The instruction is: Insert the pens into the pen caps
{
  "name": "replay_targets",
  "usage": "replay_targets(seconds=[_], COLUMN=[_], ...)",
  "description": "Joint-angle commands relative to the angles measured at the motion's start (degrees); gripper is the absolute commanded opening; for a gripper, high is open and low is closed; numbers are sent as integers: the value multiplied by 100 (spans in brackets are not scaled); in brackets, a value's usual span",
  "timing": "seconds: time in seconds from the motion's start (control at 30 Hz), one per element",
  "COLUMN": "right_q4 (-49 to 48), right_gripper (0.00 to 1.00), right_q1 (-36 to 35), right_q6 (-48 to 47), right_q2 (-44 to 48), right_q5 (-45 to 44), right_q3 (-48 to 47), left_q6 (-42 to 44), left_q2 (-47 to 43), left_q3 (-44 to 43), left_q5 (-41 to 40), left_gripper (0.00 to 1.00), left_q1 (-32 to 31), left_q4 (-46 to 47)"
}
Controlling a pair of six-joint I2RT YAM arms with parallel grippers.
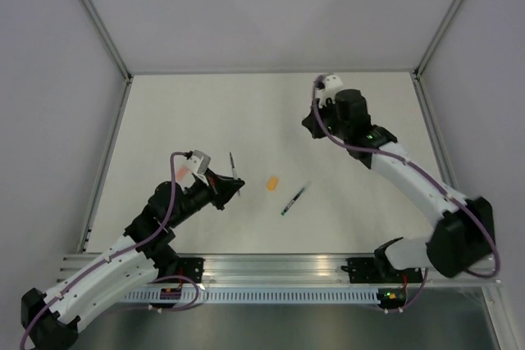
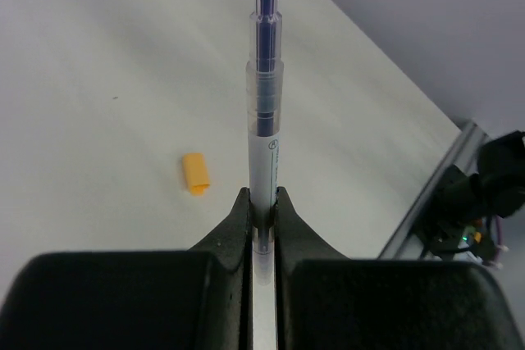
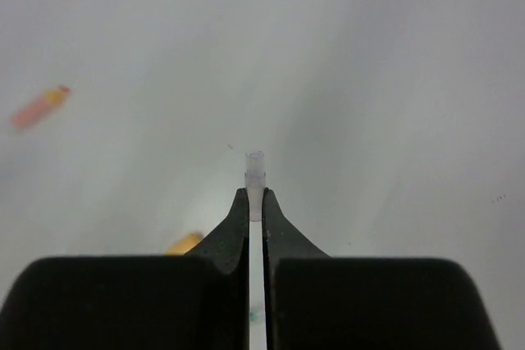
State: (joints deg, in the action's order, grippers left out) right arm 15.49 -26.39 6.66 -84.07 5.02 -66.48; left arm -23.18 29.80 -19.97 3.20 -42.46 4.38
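My left gripper [image 2: 262, 198] is shut on a clear grey-silver pen [image 2: 264, 120] whose bare dark blue tip points away from the fingers. From above, that pen [image 1: 233, 165] sticks out of the left gripper [image 1: 237, 184] at the table's centre left. My right gripper [image 3: 255, 196] is shut on a small pale pen cap [image 3: 255, 171], held above the table; from above the right gripper [image 1: 311, 125] is at the centre right. A bright orange cap [image 1: 272, 184] and a dark pen with a green end [image 1: 293, 201] lie between the arms.
An orange-ended pen [image 3: 37, 109] lies blurred at the far left of the right wrist view; from above it [image 1: 179, 171] shows beside the left wrist. Aluminium rails [image 1: 107, 161] and grey walls frame the white table [image 1: 271, 112].
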Motion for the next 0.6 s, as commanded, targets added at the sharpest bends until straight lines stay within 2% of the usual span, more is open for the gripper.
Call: replay_targets(seconds=[0.0, 0.07, 0.2, 0.27, 0.4, 0.57], right_q4=[-2481, -3198, -4952, -5510, -6432, -6812], right_gripper=[0, 0, 0, 0, 0, 0], right_q1=[-24, -50, -199, -400, -928, -1675], right_q6=[1371, 2057, 3138, 3594, 3694, 3228], right_q2=[1610, 2356, 3080, 3334, 3424, 3257], right_q5=[1009, 1394, 1844, 1898, 1941, 1705], right_q3=[1257, 1959, 2788, 3191, 3492, 3668], left_q6=[121, 24, -81, -99, -169, -222], left_q2=[69, 166, 307, 324, 298, 316], left_q3=[107, 133, 168, 204, 274, 327], left_q5=[1611, 2129, 2527, 2676, 3072, 3414], left_gripper=[2, 2, 2, 2, 2, 2], left_q1=[1, 9, 1, 9, 9, 1], left_q4=[957, 1160, 1477, 1592, 1890, 2136])
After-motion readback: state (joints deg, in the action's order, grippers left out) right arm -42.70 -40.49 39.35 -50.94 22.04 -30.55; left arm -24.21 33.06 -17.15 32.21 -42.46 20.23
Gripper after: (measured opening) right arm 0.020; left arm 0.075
